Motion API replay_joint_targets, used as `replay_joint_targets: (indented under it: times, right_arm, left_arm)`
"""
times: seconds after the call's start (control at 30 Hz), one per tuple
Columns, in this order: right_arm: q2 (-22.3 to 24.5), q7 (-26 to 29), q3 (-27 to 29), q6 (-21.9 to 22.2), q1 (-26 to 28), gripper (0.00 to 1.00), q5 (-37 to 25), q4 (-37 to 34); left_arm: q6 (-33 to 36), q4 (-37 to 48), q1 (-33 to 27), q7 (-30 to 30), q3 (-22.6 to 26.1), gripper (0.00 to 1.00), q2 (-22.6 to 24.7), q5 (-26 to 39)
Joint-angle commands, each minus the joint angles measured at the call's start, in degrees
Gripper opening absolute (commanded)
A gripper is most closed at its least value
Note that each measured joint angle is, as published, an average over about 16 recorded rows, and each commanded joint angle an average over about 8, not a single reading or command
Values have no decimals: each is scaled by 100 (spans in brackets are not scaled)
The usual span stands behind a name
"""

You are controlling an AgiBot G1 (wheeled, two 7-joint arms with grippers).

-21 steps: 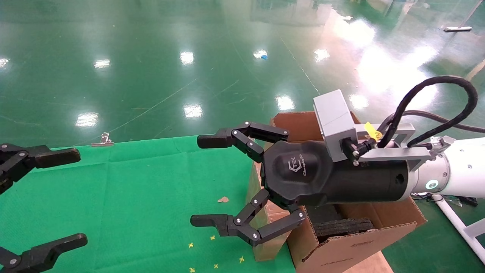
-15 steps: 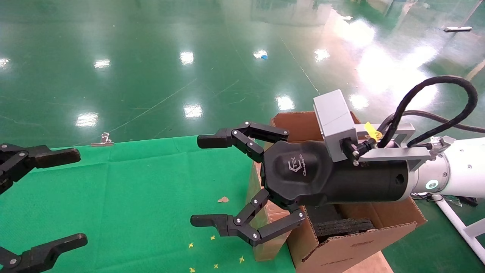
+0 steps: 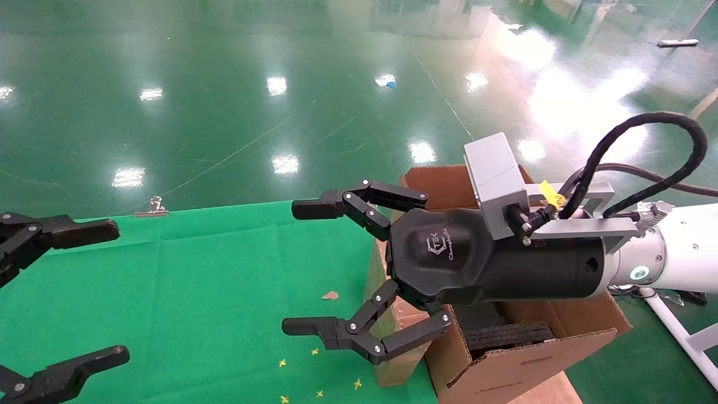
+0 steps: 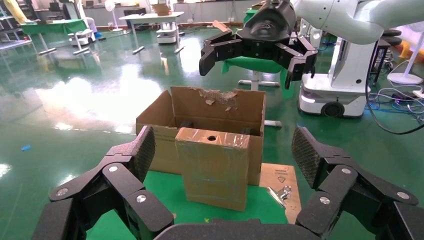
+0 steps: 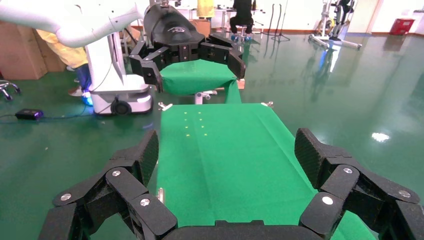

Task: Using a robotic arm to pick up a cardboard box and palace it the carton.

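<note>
The cardboard box, small, brown and glossy with tape, stands upright on the green cloth against the carton's side wall, its holed narrow face up. In the head view the box shows partly under my right gripper, beside the carton. My right gripper, on the robotic arm, is open and empty, hovering above the box; it also shows in the left wrist view. My left gripper is open and empty at the far left, facing the box.
Black foam blocks lie inside the carton, whose far flap is torn. A metal binder clip sits at the cloth's far edge; another lies beside the box. Green cloth spreads between the grippers.
</note>
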Motion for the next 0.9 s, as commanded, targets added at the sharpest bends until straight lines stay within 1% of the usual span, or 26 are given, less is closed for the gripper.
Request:
replay_joint_targets:
  times: [0.03, 0.2, 0.3, 0.4, 0.57, 0.73, 0.83, 0.9]
  right_arm:
    - [-3, -5, 5, 6, -8, 100, 11, -1]
    - [-80, 167, -265, -58, 250, 100, -445, 179]
    - [-185, 378, -586, -160, 561, 100, -970, 261]
    - [-366, 674, -1018, -272, 975, 100, -1634, 291]
    - [-755, 1244, -1884, -406, 1805, 100, -2854, 294]
    - [-1120, 1828, -2933, -505, 2827, 100, -4002, 286]
    - [-1268, 2165, -3609, -548, 3545, 100, -4421, 278]
    - [-1320, 2340, -4049, -563, 4030, 100, -4540, 273]
  left_arm:
    - [0, 1, 0, 0, 0, 100, 0, 0]
    - [1, 3, -2, 2, 3, 100, 0, -1]
    - [1, 4, -3, 3, 4, 100, 0, -2]
    - [0, 4, -3, 4, 6, 100, -1, -3]
    - [0, 4, -4, 5, 8, 100, -2, -4]
    - [-1, 4, -4, 6, 10, 100, -3, -6]
    - [-2, 4, -5, 7, 12, 100, -3, -7]
    - [-2, 4, -5, 7, 12, 100, -3, -7]
